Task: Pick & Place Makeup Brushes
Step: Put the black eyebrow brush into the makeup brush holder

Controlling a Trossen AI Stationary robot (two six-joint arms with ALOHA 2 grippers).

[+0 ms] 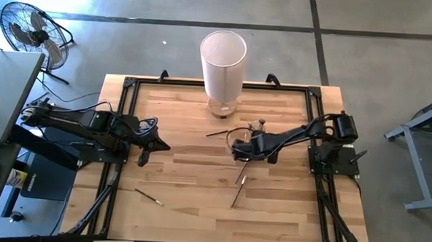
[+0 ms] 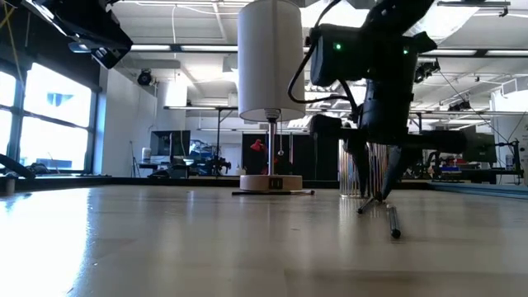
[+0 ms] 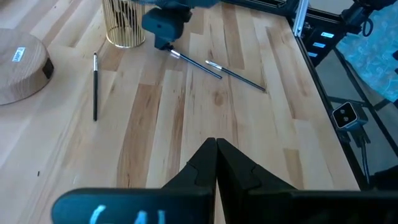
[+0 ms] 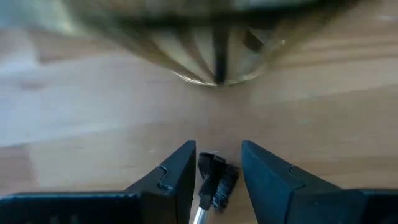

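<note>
One thin brush sits between my right tool's open jaws at frame centre; light, stiff, slippery, so I'd pinch mid-handle. Left tool closed, empty.

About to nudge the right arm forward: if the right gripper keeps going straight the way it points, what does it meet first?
Probably the brush head lying between the open right gripper fingers; past it, bare wood, then the gold wire cup. Depth is unclear.
</note>
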